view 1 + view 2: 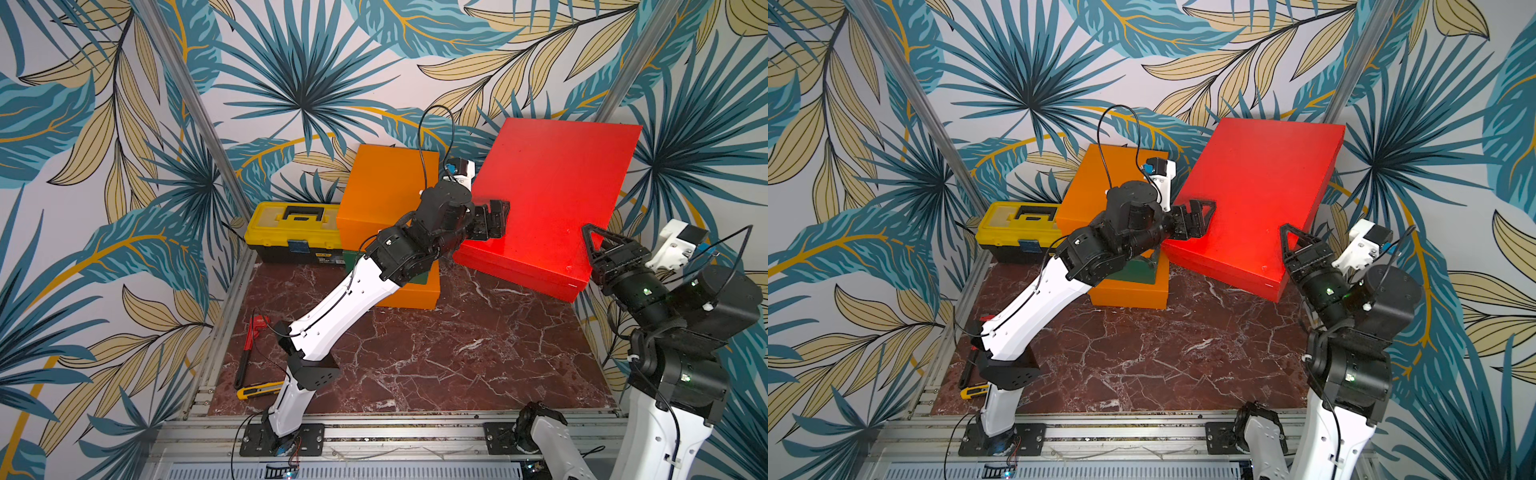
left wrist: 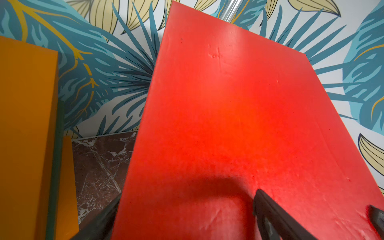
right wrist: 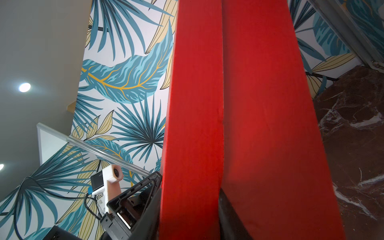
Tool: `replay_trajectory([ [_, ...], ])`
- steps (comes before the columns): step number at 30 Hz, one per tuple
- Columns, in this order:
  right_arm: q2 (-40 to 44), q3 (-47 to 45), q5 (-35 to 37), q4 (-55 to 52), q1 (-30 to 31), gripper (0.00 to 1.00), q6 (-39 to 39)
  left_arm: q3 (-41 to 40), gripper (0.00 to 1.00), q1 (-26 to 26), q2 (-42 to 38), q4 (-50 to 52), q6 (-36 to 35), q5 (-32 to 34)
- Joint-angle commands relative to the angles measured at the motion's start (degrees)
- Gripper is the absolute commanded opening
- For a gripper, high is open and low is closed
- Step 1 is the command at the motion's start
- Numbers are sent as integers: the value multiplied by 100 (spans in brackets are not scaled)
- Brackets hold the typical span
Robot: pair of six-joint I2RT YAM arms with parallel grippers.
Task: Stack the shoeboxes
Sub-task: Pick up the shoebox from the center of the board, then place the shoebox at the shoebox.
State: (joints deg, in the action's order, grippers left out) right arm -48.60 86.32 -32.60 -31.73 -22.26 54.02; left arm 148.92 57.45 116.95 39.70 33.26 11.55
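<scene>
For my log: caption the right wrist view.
Right end effector clamped on the matte red rectangular shoebox over brown marble tabletop.

Plain saturated red on red shoebox [image 1: 552, 187], lid and side alike. Plain matte orange on upper orange shoebox [image 1: 382, 187] and lower orange shoebox [image 1: 415, 296]. Dark green, unpatterned, on green shoebox [image 1: 1144, 272]. Yellow lid over black body, black handle, on toolbox [image 1: 291, 232]. Dark maroon marble with white veining on table [image 1: 457, 353]. White wallpaper [image 1: 299, 83] printed with teal and beige leaves, yellow ribs.
</scene>
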Motion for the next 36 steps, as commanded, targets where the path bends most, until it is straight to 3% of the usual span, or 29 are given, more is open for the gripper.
replay_trajectory([
  [1,-342,148,-1066,316,706,30,13,90,92,926,-128,-508,-290,-1478],
  [8,-1134,834,-213,252,2174,29,-424,136,92,902,-334,-457,-637,-1050],
  [17,-2248,1438,332,632,3146,30,-644,-395,92,341,-964,-288,-830,-524],
  [27,-3940,2855,541,641,3928,30,-925,-690,93,-637,-1264,-200,-780,-640],
  [36,-5175,3713,527,767,4028,29,-808,-581,93,-1860,-1075,-167,-433,-1318],
])
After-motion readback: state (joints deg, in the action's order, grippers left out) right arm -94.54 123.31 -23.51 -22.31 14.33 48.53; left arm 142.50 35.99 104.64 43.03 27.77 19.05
